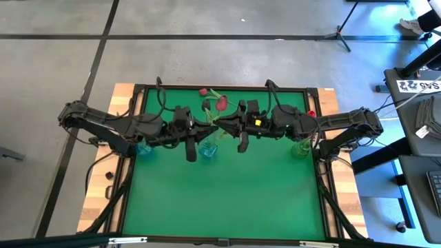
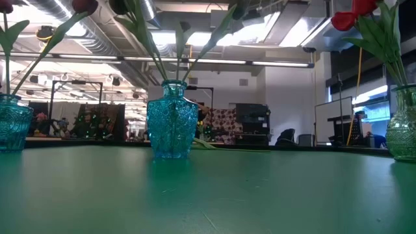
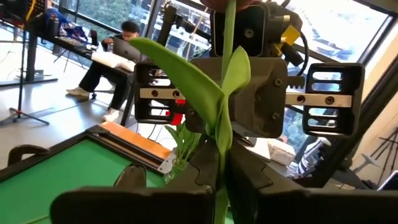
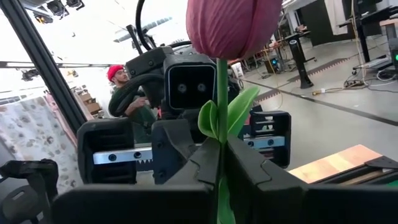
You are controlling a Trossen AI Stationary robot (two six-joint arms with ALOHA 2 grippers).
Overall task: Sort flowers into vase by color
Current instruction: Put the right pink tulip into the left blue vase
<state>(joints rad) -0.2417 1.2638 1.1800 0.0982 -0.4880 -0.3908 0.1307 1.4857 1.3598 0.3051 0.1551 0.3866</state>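
Both the left gripper [image 1: 209,126] and the right gripper [image 1: 219,125] have their fingers clamped on one pink-maroon artificial tulip's thin green stem [image 4: 222,99] above the green counter [image 1: 227,193].

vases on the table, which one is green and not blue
The green vase at the table's right edge, under the right arm. It holds red tulips. The middle vase and left vase are blue.

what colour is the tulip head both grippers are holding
Dull pink-maroon tulip head, clearest in the right wrist view.
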